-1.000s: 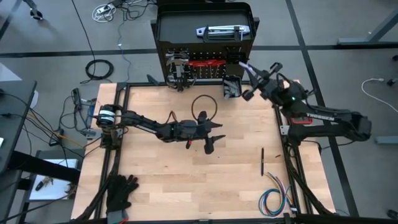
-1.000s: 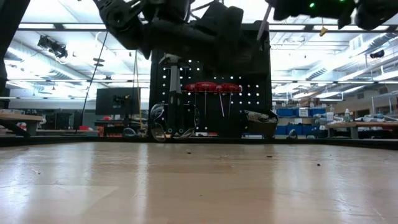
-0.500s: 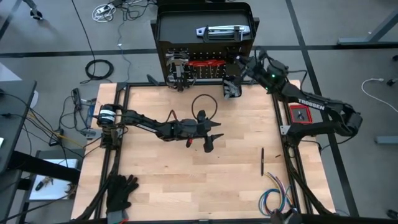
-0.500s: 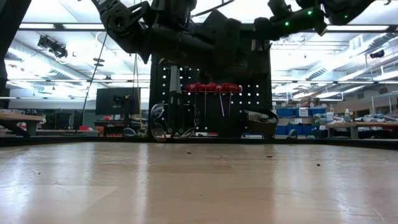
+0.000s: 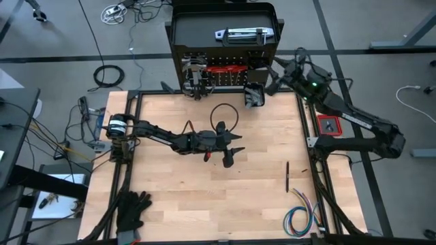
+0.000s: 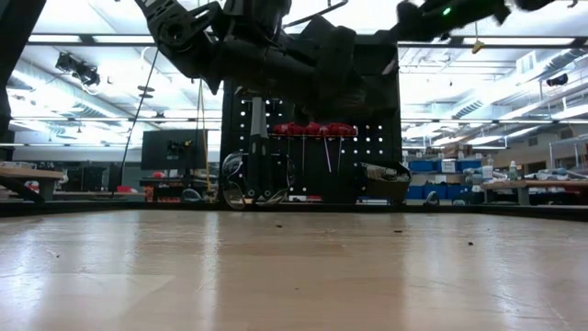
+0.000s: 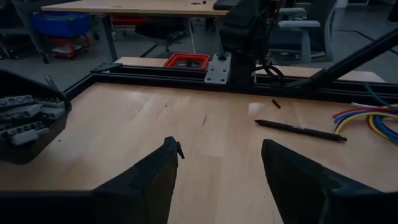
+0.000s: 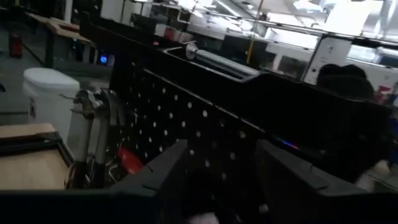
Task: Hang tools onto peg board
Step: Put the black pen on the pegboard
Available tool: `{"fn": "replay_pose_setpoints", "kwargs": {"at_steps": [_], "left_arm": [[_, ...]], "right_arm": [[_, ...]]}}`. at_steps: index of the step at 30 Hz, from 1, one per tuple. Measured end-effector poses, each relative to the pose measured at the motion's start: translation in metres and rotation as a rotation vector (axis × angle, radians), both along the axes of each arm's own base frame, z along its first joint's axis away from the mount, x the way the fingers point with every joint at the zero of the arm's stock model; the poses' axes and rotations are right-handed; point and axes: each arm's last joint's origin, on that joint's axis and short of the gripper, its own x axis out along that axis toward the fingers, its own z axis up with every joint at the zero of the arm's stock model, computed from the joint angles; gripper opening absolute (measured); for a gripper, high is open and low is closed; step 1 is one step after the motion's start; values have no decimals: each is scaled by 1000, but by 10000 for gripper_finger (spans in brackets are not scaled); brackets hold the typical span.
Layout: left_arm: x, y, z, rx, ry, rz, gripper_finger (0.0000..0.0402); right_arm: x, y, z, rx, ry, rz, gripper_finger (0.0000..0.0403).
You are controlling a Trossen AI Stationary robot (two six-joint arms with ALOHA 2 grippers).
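Since a second ago the right gripper (image 5: 274,77) has swung in from beside the table's far right corner to the peg board (image 5: 225,47) and now sits up against the board's right edge, above the small black bin (image 5: 254,94); in that time its fingers have spread, and the right wrist view shows them standing apart with the perforated panel (image 8: 186,124) close ahead and nothing clearly between them. That same view takes in a silver bar (image 8: 217,59) lying along the board's top and a steel hammer (image 8: 93,134) hanging at its far side. Over the middle of the table (image 5: 170,197) the left gripper (image 5: 234,148) has not moved; its jaws are wide and empty, with bare wood showing between the fingers (image 7: 149,180) in the left wrist view. On the board hang red-handled tools (image 5: 225,69) in a row (their red grips show in the low view too (image 6: 312,130)), with hammers (image 5: 196,80) to their left. A thin dark tool (image 5: 287,175) lies on the table near the right edge, just above a coloured wire bundle (image 5: 300,216), and black gloves (image 5: 131,209) sit at the near left corner.
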Motion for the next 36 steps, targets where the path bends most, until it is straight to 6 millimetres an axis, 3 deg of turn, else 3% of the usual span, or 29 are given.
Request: {"fn": "replay_pose_setpoints", "kwargs": {"at_steps": [4, 9, 19, 23, 29, 36], "left_arm": [[0, 0, 0, -2, 2, 0, 229], [0, 0, 0, -2, 2, 0, 229], [0, 2, 0, 90, 15, 28, 229], [0, 2, 1, 108, 9, 34, 229], [1, 2, 5, 108, -27, 36, 229], [1, 2, 4, 109, -22, 36, 229]], "right_arm": [[-14, 28, 1, 60, 72, -42, 200], [-21, 60, -23, 330, 181, -12, 200], [-15, 124, -123, 1233, 644, -65, 193], [-10, 152, -151, 1422, 790, -157, 190], [0, 184, -172, 1502, 947, -220, 190], [4, 200, -183, 1514, 1023, -213, 190]]}}
